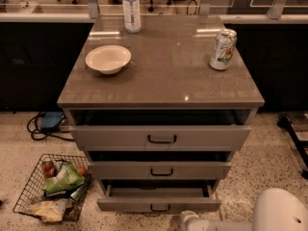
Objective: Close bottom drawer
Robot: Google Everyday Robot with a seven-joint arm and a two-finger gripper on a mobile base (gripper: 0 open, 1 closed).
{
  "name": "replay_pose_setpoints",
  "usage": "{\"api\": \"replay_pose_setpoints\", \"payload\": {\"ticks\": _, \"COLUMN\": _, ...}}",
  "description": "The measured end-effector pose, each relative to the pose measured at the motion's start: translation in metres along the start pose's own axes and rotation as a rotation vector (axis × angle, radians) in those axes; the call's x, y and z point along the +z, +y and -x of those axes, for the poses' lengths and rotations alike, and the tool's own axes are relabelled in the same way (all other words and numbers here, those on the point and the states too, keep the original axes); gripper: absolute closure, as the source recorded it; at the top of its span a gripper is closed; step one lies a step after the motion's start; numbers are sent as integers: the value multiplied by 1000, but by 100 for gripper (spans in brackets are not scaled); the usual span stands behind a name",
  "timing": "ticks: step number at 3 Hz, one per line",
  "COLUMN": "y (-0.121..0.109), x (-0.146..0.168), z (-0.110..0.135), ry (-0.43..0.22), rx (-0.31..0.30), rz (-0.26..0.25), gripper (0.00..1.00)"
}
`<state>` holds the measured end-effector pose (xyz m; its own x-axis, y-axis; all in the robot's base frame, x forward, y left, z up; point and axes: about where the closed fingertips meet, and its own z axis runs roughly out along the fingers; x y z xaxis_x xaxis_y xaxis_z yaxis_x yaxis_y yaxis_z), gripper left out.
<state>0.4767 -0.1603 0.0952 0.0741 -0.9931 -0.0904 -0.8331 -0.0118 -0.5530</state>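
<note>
Dim overhead light, glare on cabinet top (163,73), hand (189,219) at shadowed bottom edge.

On the cabinet top (163,81) a bowl (108,58), a bottle (131,7) and a can (223,49) were set apart; on the floor (255,172), a basket (29,196). The gripper (188,219) was seen low, at the view's bottom edge.

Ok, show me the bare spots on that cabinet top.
Free: the middle of the top between bowl and can, and its whole front strip. The bottle crowds the back left. The tool sits low by the bottom drawer.
</note>
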Motion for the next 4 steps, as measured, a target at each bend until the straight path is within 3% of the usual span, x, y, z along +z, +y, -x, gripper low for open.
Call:
{"api": "replay_pose_setpoints", "payload": {"ticks": 1, "y": -30, "x": 11, "z": -10, "ry": 7, "rx": -43, "rz": 20, "gripper": 100}}
{"api": "replay_pose_setpoints", "payload": {"ticks": 4, "y": -33, "x": 13, "z": -8, "ry": -1, "rx": -59, "rz": 15, "gripper": 100}}
